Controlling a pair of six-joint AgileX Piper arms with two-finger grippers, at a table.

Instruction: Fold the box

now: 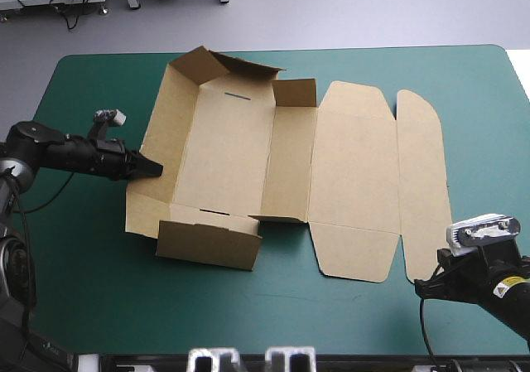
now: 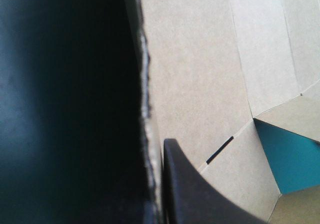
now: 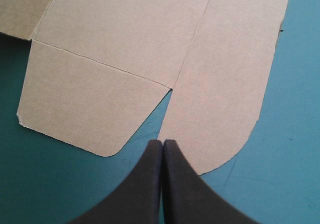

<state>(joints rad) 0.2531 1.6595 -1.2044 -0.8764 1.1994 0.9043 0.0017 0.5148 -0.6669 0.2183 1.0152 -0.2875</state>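
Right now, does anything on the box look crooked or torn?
Nothing is badly torn. The box is only half built: its far flap leans inward, askew, while the lid lies flat. The near lid flap's corner looks slightly nicked. The left claw pinches the left wall.

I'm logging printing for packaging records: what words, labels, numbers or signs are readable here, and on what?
None can be read.
The box: plain brown board, no print in any view.
A small yellow sticker on the right arm: too small to read.
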